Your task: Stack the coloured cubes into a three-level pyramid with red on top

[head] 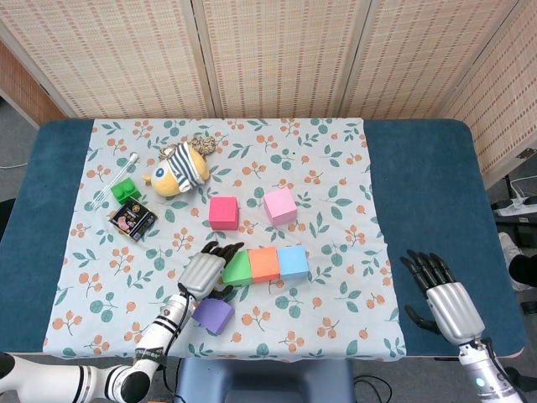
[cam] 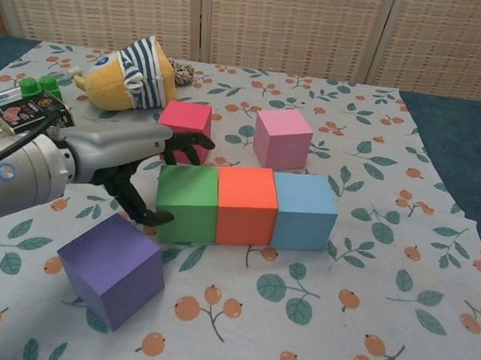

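Observation:
A green cube [head: 238,269] [cam: 187,203], an orange cube [head: 264,264] [cam: 246,204] and a light blue cube [head: 293,261] [cam: 304,210] form a tight row. My left hand [head: 204,271] [cam: 127,160] is open around the green cube's left side, holding nothing. A purple cube [head: 213,315] [cam: 111,269] lies just in front of that hand. The red cube [head: 223,212] [cam: 184,121] and the pink cube [head: 280,206] [cam: 282,137] stand behind the row. My right hand [head: 441,295] hovers open over the blue table at the front right, far from the cubes.
A striped plush toy [head: 177,170] [cam: 132,73] lies at the back left. Beside it are a small green block [head: 124,190] [cam: 39,85], a dark packet [head: 132,219] [cam: 26,111] and a thin white stick [head: 117,173]. The floral cloth [head: 336,168] covers the table's middle.

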Motion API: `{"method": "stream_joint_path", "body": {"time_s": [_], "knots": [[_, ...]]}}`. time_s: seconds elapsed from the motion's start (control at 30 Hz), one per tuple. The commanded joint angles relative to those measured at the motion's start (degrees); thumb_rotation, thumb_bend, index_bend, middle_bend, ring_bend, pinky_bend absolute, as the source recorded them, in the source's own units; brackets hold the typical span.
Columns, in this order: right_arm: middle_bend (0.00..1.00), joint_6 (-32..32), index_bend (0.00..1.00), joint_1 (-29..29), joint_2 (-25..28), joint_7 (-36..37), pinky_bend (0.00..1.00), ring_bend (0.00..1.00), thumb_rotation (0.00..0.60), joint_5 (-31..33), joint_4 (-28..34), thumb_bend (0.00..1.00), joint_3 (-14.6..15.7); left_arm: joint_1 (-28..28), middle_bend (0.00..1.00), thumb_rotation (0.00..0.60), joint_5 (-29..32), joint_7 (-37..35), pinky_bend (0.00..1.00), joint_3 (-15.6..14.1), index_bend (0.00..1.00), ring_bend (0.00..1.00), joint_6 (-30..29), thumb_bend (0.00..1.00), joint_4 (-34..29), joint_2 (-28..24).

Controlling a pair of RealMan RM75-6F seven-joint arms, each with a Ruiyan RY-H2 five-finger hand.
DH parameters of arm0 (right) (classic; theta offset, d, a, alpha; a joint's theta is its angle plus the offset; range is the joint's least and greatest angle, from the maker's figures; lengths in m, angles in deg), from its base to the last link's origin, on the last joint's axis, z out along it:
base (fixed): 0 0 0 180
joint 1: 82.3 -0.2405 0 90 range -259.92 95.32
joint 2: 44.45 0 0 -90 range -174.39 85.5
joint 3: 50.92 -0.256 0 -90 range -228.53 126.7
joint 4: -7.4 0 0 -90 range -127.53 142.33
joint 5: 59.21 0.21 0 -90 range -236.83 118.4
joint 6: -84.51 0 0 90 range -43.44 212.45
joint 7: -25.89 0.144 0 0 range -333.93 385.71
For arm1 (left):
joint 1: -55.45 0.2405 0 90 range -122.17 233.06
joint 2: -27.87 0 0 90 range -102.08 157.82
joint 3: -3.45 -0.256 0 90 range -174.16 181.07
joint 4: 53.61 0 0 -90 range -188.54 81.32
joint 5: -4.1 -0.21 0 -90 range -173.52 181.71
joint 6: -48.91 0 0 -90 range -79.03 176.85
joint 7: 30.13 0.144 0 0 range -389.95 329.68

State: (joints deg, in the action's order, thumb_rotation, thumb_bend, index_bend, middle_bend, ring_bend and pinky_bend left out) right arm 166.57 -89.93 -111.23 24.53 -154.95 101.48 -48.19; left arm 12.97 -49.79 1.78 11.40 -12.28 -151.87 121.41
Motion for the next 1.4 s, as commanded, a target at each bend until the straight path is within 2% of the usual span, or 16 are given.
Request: {"method": "stream_joint_path", "body": {"time_s": [0.03, 0.17, 0.37, 0.5, 0.63, 0.73, 0.87, 1.1, 1.23, 1.4], "knots": [[0.0, 0.0, 0.0, 0.0, 0.0, 0.1, 0.03, 0.0, 0.6, -0.1, 0.0, 0.23, 0.0, 0.1, 0.1, 0.6, -0.6, -0.4, 0.13, 0.0, 0.0, 0.19, -0.3, 0.33, -0.6, -0.5], [0.0, 0.2, 0.0, -0.3, 0.1, 0.8, 0.03, 0.0, 0.6, -1.6, -0.4, 0.23, 0.4, 1.1, 0.06, 0.6, -3.7, -1.5, 0.13, -0.7, 0.0, 0.14, -1.4, 0.33, -3.0, -3.9], [0.0, -0.4, 0.0, -1.0, -0.3, 0.5, 0.02, 0.0, 0.6, -3.9, -0.8, 0.23, 1.1, 4.4, 0.06, 0.6, -7.0, -5.2, 0.13, -1.8, 0.0, 0.11, -3.9, 0.33, -5.6, -11.6], [0.0, -2.1, 0.0, -4.2, 0.3, 1.6, 0.01, 0.0, 0.6, -10.7, -0.8, 0.23, 2.8, 8.0, 0.06, 0.6, -10.3, -9.8, 0.13, -4.3, 0.0, 0.1, -5.7, 0.33, -5.6, -17.0], [0.0, -7.9, 0.0, -9.3, 1.3, -3.4, 0.0, 0.0, 0.6, -15.9, 2.6, 0.23, 2.6, 12.4, 0.06, 0.6, -13.4, -16.8, 0.12, -7.3, 0.0, 0.08, -7.1, 0.33, -2.2, -20.0], [0.0, -14.9, 0.0, -13.8, 1.2, -9.5, 0.0, 0.0, 0.6, -16.3, 6.7, 0.23, 0.6, 15.1, 0.06, 0.6, -15.1, -21.1, 0.11, -8.6, 0.0, 0.07, -8.3, 0.33, 2.4, -20.2], [0.0, -25.9, 0.0, -20.7, -0.9, -15.5, 0.0, 0.0, 0.6, -12.4, 11.9, 0.23, -4.2, 18.1, 0.06, 0.6, -16.1, -24.6, 0.1, -9.2, 0.0, 0.05, -10.1, 0.34, 8.9, -19.4], [0.0, -43.1, 0.0, -31.9, -9.7, -25.0, 0.0, 0.0, 0.6, 0.8, 13.3, 0.22, -12.3, 22.4, 0.06, 0.6, -18.5, -27.3, 0.08, -9.3, 0.0, 0.02, -14.6, 0.34, 14.8, -18.2], [0.0, -46.8, 0.0, -35.7, -16.1, -35.7, 0.0, 0.0, 0.6, 7.9, 12.2, 0.22, -14.5, 23.6, 0.06, 0.6, -20.5, -28.5, 0.08, -9.2, 0.0, 0.02, -16.1, 0.34, 15.9, -17.5], [0.0, -45.8, 0.0, -39.3, -23.5, -49.4, 0.0, 0.0, 0.6, 18.1, 10.9, 0.22, -14.9, 24.8, 0.06, 0.6, -22.4, -30.7, 0.08, -8.9, 0.0, 0.02, -17.0, 0.34, 16.7, -17.5]]}}
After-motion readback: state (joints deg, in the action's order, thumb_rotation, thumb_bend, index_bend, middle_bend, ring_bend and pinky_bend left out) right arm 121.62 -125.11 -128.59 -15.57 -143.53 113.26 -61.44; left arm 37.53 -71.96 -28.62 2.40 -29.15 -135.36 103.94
